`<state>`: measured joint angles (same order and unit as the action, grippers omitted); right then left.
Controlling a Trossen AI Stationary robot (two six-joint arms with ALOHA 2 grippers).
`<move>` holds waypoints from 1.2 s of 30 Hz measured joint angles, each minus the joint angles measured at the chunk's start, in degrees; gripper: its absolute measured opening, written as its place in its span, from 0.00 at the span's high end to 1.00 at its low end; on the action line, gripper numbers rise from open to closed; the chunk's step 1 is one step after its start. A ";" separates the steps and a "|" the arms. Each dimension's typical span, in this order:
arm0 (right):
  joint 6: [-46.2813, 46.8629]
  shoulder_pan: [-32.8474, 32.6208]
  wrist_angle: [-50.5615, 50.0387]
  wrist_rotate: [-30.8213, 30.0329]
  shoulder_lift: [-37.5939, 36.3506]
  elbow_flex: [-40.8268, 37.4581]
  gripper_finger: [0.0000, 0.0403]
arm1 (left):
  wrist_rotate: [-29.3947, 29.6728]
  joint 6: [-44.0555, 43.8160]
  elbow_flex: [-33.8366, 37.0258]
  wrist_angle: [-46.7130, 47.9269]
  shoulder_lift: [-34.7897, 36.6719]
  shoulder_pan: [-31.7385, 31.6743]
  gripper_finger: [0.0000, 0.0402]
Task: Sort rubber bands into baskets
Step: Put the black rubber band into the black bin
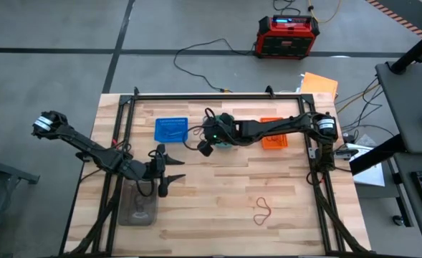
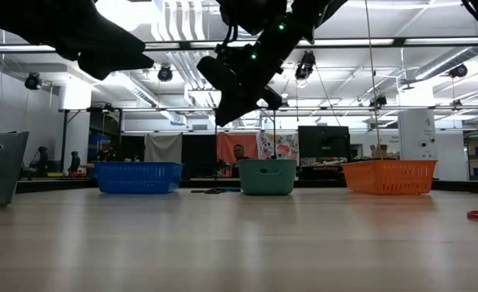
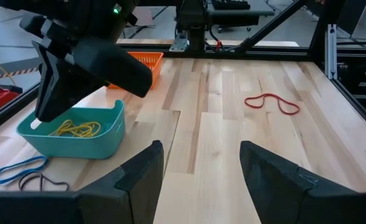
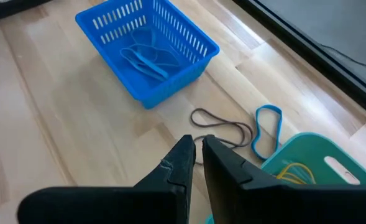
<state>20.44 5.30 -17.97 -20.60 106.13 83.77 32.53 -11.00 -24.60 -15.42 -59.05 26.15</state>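
Three baskets stand in a row at the far side: blue [image 1: 171, 129], teal [image 1: 223, 135] and orange [image 1: 274, 137]. The blue basket [image 4: 146, 50] holds blue rubber bands, and the teal basket [image 3: 74, 134] holds yellow ones [image 3: 77, 129]. A brown band [image 4: 223, 129] and a blue band [image 4: 266, 127] lie on the table between these two baskets. A red band [image 1: 262, 210] lies near the front right. My right gripper [image 4: 197, 149] hangs shut and empty above the brown band, beside the teal basket. My left gripper [image 3: 201, 168] stands open and empty at the table's left.
A clear grey container [image 1: 139, 208] stands at the front left, just in front of my left gripper [image 1: 164, 173]. A black frame [image 1: 218, 95] runs around the table's edges. Bare wood lies in the middle and along the near edge.
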 joint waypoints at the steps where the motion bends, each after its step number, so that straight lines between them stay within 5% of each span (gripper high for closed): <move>1: -0.01 0.00 -0.03 0.00 0.00 0.00 0.93 | 0.00 0.00 0.00 0.00 0.00 0.00 0.51; 7: 1.87 -0.02 0.14 -0.01 0.00 -0.05 0.93 | -0.10 -0.41 -0.04 1.74 0.56 0.07 0.51; 20: 2.37 -0.66 3.14 -0.02 3.86 -0.48 0.93 | 5.86 -8.27 -14.38 40.90 3.91 0.07 0.51; 32: 2.55 0.45 4.96 1.34 11.21 3.69 0.93 | 15.01 0.02 -16.26 43.32 4.11 -0.11 0.51; 36: 2.83 0.55 -2.21 4.25 13.25 7.93 0.93 | 16.39 -0.36 -17.25 46.58 4.20 -0.11 0.51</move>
<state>23.27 5.85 -20.18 -16.35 119.38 91.70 48.92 -11.36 -41.85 31.16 -54.85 26.04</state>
